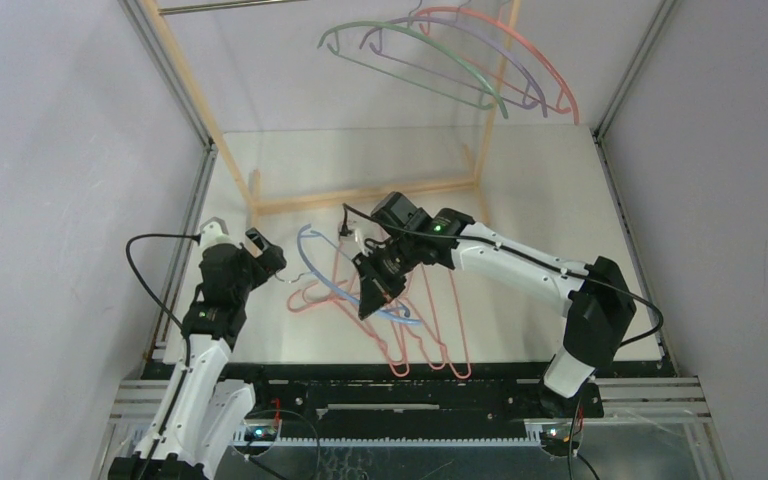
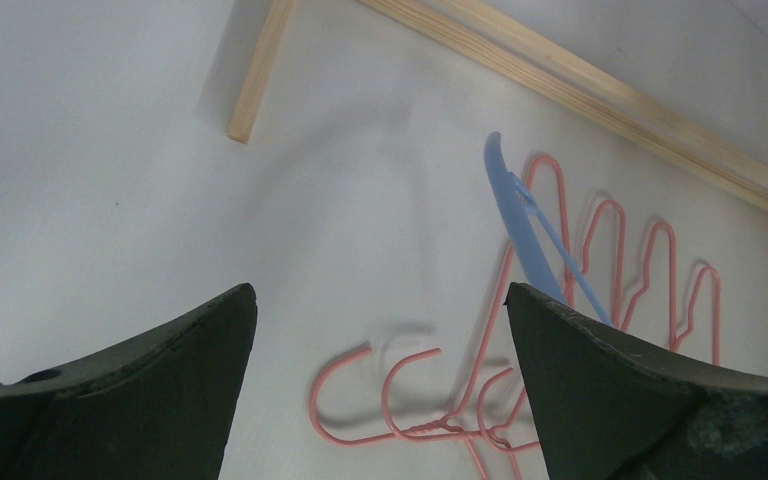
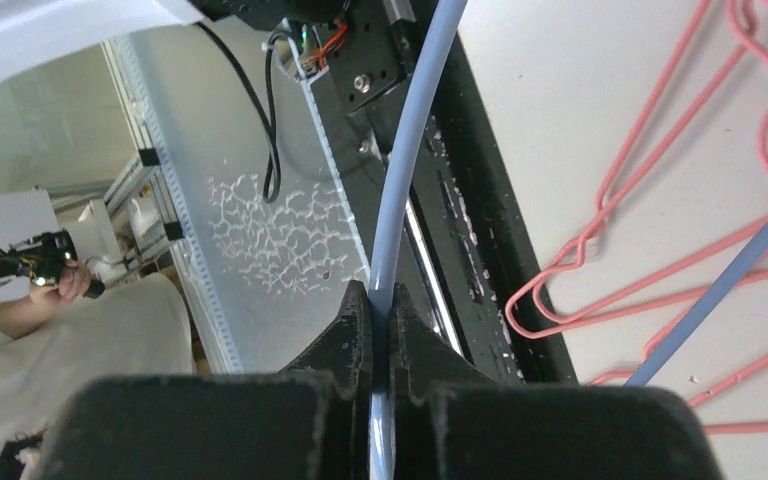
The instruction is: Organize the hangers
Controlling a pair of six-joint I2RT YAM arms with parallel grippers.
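A blue hanger (image 1: 306, 246) is held up above several salmon-pink hangers (image 1: 430, 340) on the white table. My right gripper (image 1: 372, 302) is shut on the blue hanger's arm. In the right wrist view the blue wire (image 3: 410, 150) runs straight up out of the closed right gripper (image 3: 380, 300). My left gripper (image 1: 272, 255) hovers open at the left of the pile. Its wrist view shows the pink hooks (image 2: 360, 390) between the spread fingers of the left gripper (image 2: 380, 290), with nothing held, and the blue hanger (image 2: 515, 210) to the right. Green (image 1: 410, 60), lavender (image 1: 460, 50) and salmon (image 1: 535, 50) hangers hang at the back.
A wooden-framed rack (image 1: 360, 195) stands at the back of the table, its metal rail (image 1: 230, 6) at the top. Grey walls close both sides. The black front edge (image 3: 480, 250) of the table runs just beyond the right gripper.
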